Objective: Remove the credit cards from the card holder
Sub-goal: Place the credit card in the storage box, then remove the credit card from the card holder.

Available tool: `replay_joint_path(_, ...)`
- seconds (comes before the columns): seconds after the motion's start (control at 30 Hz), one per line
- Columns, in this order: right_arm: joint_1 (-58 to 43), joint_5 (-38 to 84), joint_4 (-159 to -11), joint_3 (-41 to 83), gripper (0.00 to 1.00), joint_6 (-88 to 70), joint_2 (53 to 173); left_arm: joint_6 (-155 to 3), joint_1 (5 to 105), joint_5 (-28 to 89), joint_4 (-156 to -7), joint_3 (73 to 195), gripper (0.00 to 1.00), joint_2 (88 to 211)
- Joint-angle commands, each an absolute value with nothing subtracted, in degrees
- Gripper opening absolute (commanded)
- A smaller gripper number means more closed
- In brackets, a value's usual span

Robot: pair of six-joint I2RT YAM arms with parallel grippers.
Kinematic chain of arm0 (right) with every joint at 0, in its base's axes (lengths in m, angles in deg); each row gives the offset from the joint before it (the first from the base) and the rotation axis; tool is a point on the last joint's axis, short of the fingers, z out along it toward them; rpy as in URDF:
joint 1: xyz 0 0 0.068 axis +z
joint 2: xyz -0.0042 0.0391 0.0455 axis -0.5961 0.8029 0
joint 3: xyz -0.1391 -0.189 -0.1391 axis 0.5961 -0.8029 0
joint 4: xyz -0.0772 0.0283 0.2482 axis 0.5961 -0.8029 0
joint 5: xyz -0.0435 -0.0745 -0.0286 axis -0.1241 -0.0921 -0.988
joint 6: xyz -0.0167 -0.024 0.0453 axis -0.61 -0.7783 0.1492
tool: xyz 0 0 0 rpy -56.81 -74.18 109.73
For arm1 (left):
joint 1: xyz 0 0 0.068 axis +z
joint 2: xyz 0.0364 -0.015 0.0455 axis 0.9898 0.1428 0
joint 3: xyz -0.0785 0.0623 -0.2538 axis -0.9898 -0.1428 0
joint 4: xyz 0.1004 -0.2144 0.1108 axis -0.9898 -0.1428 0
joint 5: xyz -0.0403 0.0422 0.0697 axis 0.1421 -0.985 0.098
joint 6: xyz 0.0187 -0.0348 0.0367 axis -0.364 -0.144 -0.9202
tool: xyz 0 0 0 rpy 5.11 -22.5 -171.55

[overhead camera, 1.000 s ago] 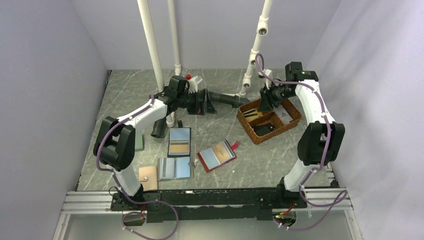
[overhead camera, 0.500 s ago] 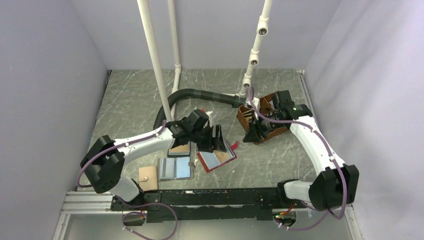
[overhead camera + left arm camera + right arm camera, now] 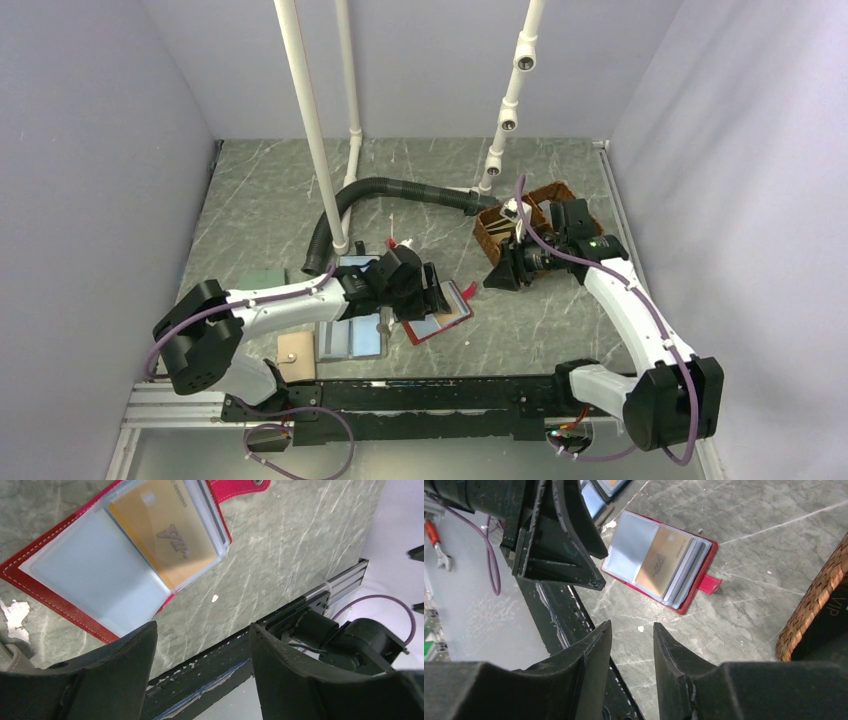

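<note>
Hovering left gripper (image 3: 202,627) open over card holder (image 3: 75,610); right gripper (image 3: 631,627) barely parted, empty.
Unpinned, it may lift with the credit card (image 3: 165,530) at its one o'clock.

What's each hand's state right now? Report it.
Left hand: open wide, holding nothing.
Right hand: open only a little, holding nothing.

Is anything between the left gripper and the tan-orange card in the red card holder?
Nothing visible. The left gripper hangs open close above the card holder, and the credit card lies face up in it with nothing on top.
</note>
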State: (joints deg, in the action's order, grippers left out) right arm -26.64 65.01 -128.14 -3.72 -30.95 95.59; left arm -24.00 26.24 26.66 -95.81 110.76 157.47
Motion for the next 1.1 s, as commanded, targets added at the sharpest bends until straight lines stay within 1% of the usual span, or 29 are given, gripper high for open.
replay_joint_path(0.0, -25.89, 64.92, -121.35, -4.55, 0.38, -23.63, 97.98, -21.11, 25.49, 22.53, -92.66, 110.56, 0.72, 155.17)
replay_joint_path(0.13, -24.14, 65.34, -118.54, -2.73, 0.35, -20.67, 103.17, -20.11, 24.87, 20.4, -90.92, 109.12, 0.72, 155.41)
replay_joint_path(0.23, -21.7, 61.64, -116.15, -1.97, 0.32, -19.62, 106.7, -19.47, 24.54, 20.11, -85.98, 105.82, 0.72, 155.0)
replay_joint_path(0.3, -19.69, 57.64, -114.15, -2.02, 0.28, -17.91, 109.13, -19.18, 24.46, 19.61, -84.81, 104.16, 0.72, 154.58)
replay_joint_path(0.37, -18.91, 57.03, -113.23, -2.01, 0.24, -16.79, 111.43, -19.08, 24.49, 18.83, -84.28, 103.16, 0.72, 154.18)
replay_joint_path(0.47, -17.76, 56.53, -111.05, -2.85, 0.23, -14.56, 114.07, -18.21, 24.45, 18.4, -83.91, 102.07, 0.72, 154.25)
replay_joint_path(0.6, -15.39, 56.99, -107.99, -4.09, 0.22, -12.86, 116.85, -17.86, 24.49, 18.53, -84.27, 101.66, 0.71, 154.84)
replay_joint_path(0.87, -12.19, 56.69, -109.87, 0.44, 0.24, -13.06, 124.68, -20.2, 24.47, 18.21, -79.66, 100.96, 0.72, 154.87)
replay_joint_path(1.07, -10.93, 53.48, -109.19, -0.12, 0.27, -12.71, 125.52, -20.47, 24.49, 18.77, -78.8, 101.31, 0.72, 156.59)
